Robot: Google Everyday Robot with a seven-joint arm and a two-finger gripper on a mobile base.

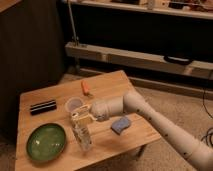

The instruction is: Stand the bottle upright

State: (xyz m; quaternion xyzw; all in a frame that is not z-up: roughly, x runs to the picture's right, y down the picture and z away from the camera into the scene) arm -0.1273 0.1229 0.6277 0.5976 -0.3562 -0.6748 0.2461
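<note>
The bottle (82,137) is small, clear and slim. It stands about upright on the wooden table (125,85), near the front edge and right of the green plate. My gripper (82,120) comes in from the right on the white arm (150,117) and sits directly over the bottle. It is shut on the bottle's top. The bottle's pale top is hidden inside the gripper.
A translucent whitish cup (74,104) stands just behind the gripper. A green plate (46,141) lies at the front left, a black flat object (43,107) at the left, an orange object (85,88) behind the cup, and a blue sponge (120,124) under the arm.
</note>
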